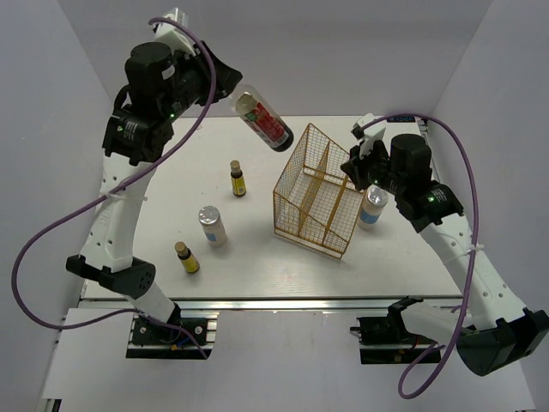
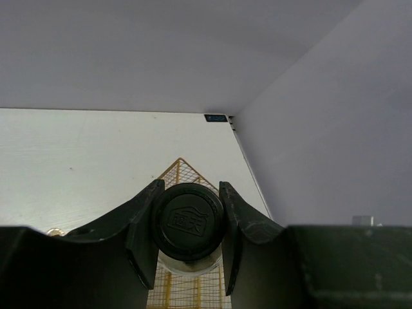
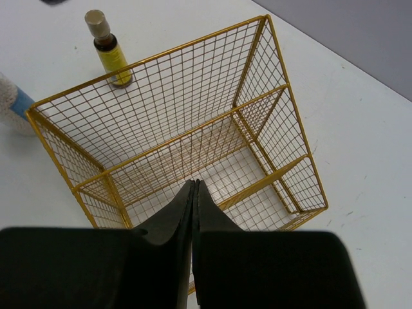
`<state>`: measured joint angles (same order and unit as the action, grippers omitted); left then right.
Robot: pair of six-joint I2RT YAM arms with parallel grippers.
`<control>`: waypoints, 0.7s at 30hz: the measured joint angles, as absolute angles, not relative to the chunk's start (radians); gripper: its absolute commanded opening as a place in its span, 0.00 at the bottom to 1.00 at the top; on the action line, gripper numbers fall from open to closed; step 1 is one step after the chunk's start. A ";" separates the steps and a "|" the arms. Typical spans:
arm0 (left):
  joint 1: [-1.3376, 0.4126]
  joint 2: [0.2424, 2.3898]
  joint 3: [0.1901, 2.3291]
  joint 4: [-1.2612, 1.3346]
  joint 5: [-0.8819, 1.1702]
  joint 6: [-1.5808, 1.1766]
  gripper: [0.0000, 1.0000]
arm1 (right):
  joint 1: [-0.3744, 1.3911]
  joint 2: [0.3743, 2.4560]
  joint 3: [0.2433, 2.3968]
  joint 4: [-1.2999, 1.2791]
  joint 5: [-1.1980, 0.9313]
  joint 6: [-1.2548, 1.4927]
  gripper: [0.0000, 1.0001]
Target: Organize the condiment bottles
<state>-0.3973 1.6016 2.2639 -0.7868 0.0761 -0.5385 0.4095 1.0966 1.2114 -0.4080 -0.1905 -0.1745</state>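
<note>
My left gripper (image 1: 236, 90) is shut on the black cap of the tall clear bottle with the red label (image 1: 266, 123) and holds it tilted in the air, above and behind the gold wire basket (image 1: 316, 193). In the left wrist view the cap (image 2: 187, 219) sits between the fingers (image 2: 143, 225). My right gripper (image 1: 358, 169) is shut at the basket's right rim; its closed tips (image 3: 194, 187) hang over the basket's inside (image 3: 193, 109). Two amber bottles (image 1: 238, 178) (image 1: 187, 257) and one white bottle (image 1: 212, 226) stand left of the basket. The other white bottle (image 1: 372, 207) stands at its right.
The basket has wire dividers (image 3: 193, 132) and holds no bottle. An amber bottle (image 3: 109, 48) and a white bottle's edge (image 3: 13, 103) show beyond it in the right wrist view. White walls enclose the table (image 1: 257, 275) at the back and sides.
</note>
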 measured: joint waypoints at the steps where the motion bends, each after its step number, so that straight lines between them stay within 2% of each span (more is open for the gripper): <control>1: -0.408 1.614 2.267 -0.776 0.081 -0.542 0.00 | 0.405 1.095 1.211 -0.408 -0.187 -0.170 0.00; 12: -0.569 1.740 2.270 -0.717 0.058 -0.516 0.00 | 0.358 1.050 1.176 -0.392 -0.166 -0.133 0.00; 21: -0.677 1.824 2.288 -0.711 -0.085 -0.390 0.00 | 0.340 1.024 1.157 -0.391 -0.165 -0.125 0.00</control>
